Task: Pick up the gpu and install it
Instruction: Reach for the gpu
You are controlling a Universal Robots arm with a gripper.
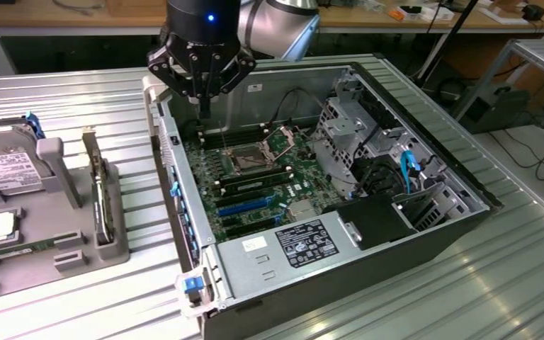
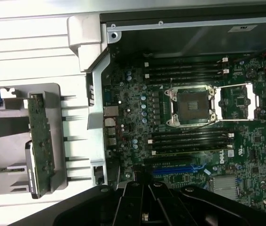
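Observation:
The gpu (image 1: 96, 193) stands on edge in a slot of the grey holder (image 1: 74, 241) at the exterior view's left, outside the computer. In the wrist view the gpu (image 2: 41, 141) is a thin board with a pale bracket at one end. My gripper (image 1: 204, 108) hangs over the far left corner of the open computer case (image 1: 172, 145), above the motherboard (image 1: 253, 177) and apart from the card. Its fingers (image 2: 134, 200) are pressed together, shut, with nothing between them.
A silver hard drive (image 1: 6, 173) with a white label and a narrow green memory stick (image 1: 17, 248) lie in the same holder. Inside the case are the processor socket (image 2: 191, 106), blue expansion slots (image 2: 170, 169), a drive cage (image 1: 353, 134) and the power supply (image 1: 300, 244).

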